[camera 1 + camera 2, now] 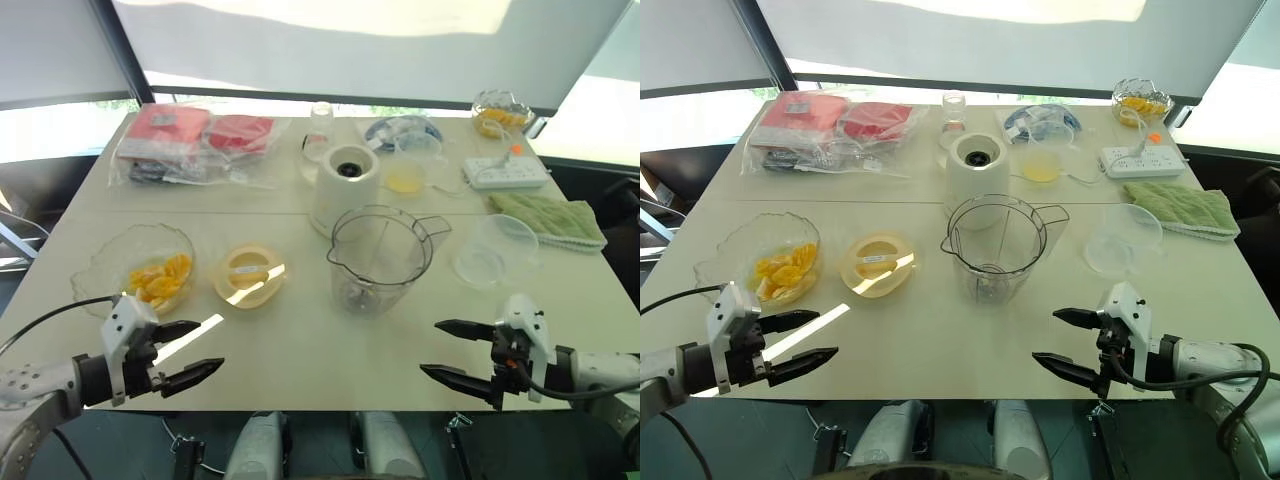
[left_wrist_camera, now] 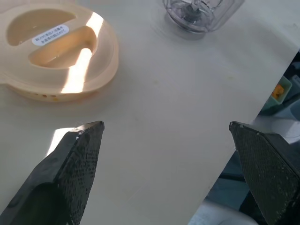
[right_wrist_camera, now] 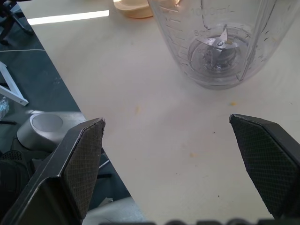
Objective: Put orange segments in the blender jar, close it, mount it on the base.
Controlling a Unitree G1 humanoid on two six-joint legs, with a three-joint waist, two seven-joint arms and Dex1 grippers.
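Observation:
The clear blender jar (image 1: 378,259) stands upright and empty mid-table, its blade (image 3: 216,43) visible at the bottom. Behind it stands the white base (image 1: 344,187) with a dark socket on top. Orange segments (image 1: 160,279) lie in a clear glass bowl (image 1: 103,262) at the left. A cream round lid (image 1: 249,275) lies flat between bowl and jar. My left gripper (image 1: 198,350) hovers open near the table's front edge, below the bowl. My right gripper (image 1: 447,351) hovers open at the front right, apart from the jar. Both hold nothing.
At the back lie red packets in plastic bags (image 1: 195,145), a small clear cup of yellow liquid (image 1: 405,175), a power strip (image 1: 505,171), a second bowl of fruit (image 1: 500,110) and a green cloth (image 1: 547,217). A clear round bowl stands right of the jar.

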